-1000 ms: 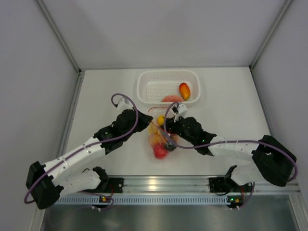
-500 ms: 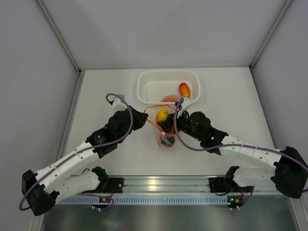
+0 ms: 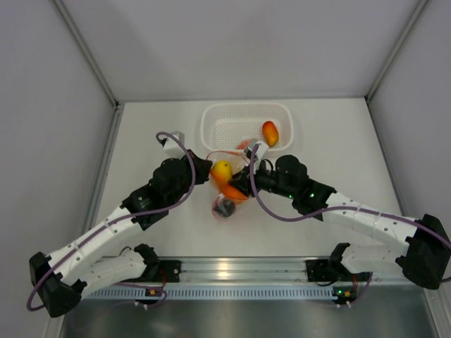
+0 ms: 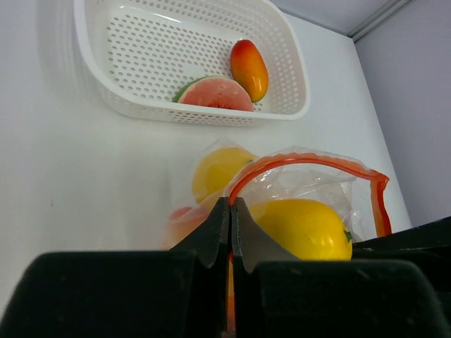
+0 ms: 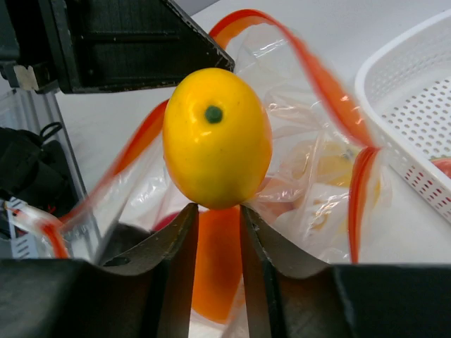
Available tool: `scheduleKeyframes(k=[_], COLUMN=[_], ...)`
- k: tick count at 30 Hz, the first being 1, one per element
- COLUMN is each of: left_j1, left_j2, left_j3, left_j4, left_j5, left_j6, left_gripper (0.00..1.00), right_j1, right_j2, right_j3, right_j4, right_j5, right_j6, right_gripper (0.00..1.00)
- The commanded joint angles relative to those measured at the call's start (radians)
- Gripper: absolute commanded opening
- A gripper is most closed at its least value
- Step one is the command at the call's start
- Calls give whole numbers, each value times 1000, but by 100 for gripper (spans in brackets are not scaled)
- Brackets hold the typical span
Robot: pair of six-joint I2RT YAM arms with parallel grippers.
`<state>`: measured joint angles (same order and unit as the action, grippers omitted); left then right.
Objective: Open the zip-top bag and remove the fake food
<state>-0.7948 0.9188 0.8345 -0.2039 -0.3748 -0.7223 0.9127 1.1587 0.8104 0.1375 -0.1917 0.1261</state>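
White table (image 3: 338,141), left arm (image 3: 113,225) and right arm (image 3: 359,215) converging on zip-top bag (image 3: 227,197)

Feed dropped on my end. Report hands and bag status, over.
Left hand shut on zip-top bag rim. Right hand at open mouth, yellow fruit at its fingertips, grip unclear. Nothing blocking the basket.

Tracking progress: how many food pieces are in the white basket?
2: an orange-red mango at the basket's right end, and a watermelon wedge left of it against the near wall. Others could hide behind that wall.
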Motion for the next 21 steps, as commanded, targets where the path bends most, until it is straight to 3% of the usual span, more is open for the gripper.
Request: scheduleKeyframes(k=[1,3,8,13,19,21], left_j1=[6,6,6,6,6,6], left_j2=[6,11,32,64,91,97], left_j3=[29,29,15,3,11,12], left_j4=[5,-3,-3,-3,-3,-3], left_j5=[25,48,62,50,71,76], left_j6=[101,125,127,81,66,66], left_gripper=[0,0,0,0,0,0], right_j1=[11,12,9,8,9,8], right_j2=[-34,-19,94,174,223,243], right_j3=[1,4,53,56,81,93], right_j4=[161,168,131,142,114,90], right_j5=[52,119,101,121,264,288], right_j6=[30,52,73,136,178,185], right_gripper=[24,25,32,49,53,60])
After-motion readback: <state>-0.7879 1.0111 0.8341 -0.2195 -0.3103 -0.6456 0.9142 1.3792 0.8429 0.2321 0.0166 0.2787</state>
